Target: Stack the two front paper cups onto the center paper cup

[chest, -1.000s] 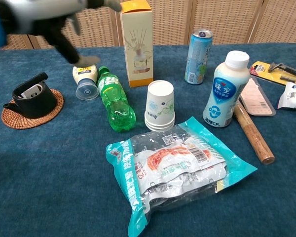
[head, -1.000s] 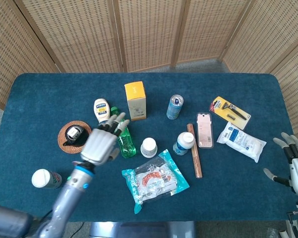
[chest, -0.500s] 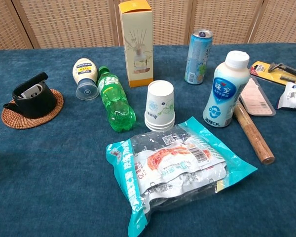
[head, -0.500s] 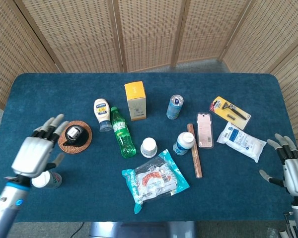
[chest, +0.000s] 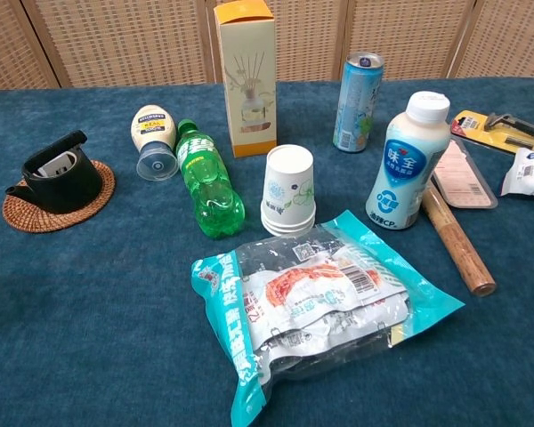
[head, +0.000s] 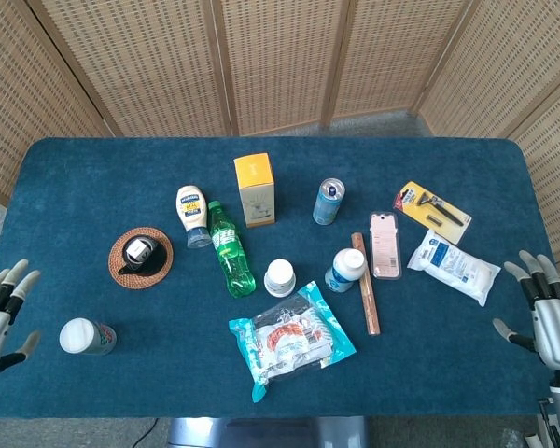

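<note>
White paper cups (chest: 289,189), stacked upside down, sit mid-desk (head: 93,168), green plastic bottle (chest: 207,181) lying at their 9 o'clock, white drink bottle (chest: 408,160) upright at 3. Left hand (head: 0,315) off the desk's 8 o'clock edge, fingers spread, empty. Right hand (head: 547,315) at 4 o'clock edge, spread, empty.

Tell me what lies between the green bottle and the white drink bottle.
The stacked paper cups stand between the green bottle and white drink bottle, clearest in the chest view.
</note>
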`<state>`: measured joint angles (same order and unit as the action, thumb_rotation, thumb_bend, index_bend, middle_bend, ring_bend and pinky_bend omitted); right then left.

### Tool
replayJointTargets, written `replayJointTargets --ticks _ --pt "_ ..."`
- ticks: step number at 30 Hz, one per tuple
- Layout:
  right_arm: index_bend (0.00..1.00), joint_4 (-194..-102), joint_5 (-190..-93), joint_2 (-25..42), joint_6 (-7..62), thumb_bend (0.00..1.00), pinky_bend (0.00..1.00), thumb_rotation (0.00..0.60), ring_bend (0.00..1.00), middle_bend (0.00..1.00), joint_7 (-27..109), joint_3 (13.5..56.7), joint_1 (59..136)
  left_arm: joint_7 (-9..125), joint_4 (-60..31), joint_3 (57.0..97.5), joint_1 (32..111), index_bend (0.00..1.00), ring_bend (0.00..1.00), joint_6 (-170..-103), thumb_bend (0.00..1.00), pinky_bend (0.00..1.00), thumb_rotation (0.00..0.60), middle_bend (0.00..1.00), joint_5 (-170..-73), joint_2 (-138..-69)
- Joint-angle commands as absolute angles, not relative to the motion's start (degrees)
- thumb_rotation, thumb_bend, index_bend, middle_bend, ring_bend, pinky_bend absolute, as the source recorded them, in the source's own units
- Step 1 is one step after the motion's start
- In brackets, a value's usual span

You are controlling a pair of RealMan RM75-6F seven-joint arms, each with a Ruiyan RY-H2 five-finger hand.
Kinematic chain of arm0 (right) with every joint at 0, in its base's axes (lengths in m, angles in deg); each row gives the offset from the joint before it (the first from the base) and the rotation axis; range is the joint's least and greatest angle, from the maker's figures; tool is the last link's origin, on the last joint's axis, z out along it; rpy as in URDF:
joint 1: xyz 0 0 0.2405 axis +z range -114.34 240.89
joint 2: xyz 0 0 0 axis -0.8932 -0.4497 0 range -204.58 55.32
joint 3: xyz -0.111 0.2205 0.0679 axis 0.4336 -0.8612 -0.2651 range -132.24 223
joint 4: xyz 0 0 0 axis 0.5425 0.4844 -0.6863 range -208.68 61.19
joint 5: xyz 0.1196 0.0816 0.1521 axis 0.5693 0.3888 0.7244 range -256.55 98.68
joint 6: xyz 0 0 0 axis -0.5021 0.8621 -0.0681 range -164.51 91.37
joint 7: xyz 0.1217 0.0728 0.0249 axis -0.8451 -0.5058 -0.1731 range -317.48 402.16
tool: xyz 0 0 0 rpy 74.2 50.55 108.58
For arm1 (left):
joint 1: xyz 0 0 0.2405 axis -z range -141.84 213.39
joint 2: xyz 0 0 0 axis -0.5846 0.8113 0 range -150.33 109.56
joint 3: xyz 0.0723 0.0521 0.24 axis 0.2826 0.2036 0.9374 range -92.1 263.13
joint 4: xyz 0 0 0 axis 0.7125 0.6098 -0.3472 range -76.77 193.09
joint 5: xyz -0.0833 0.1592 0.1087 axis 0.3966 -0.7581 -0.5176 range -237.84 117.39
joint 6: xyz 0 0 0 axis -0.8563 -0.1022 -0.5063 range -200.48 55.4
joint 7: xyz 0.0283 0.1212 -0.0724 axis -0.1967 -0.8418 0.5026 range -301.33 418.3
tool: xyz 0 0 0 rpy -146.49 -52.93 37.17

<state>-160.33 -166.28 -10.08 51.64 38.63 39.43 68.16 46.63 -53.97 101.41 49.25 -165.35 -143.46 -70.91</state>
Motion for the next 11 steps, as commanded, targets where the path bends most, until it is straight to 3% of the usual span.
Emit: replayJointTargets --ticks 1,11 --pt "0.18 -160.98 -165.93 -10.44 52.13 0.19 0.22 0.600 0.00 0.05 40.25 39.14 67.99 49.56 -51.72 100.91 47.37 0.00 0.00 -165.28 0.39 0.13 0.600 0.00 -145.01 -71.80" --pt "0.17 -161.85 -166.10 -9.75 51.25 0.19 0.19 0.600 0.00 0.05 42.32 39.28 68.68 51.77 -49.63 98.37 44.26 0.00 0.00 -165.64 0.39 0.11 0.600 0.00 -147.56 -71.45"
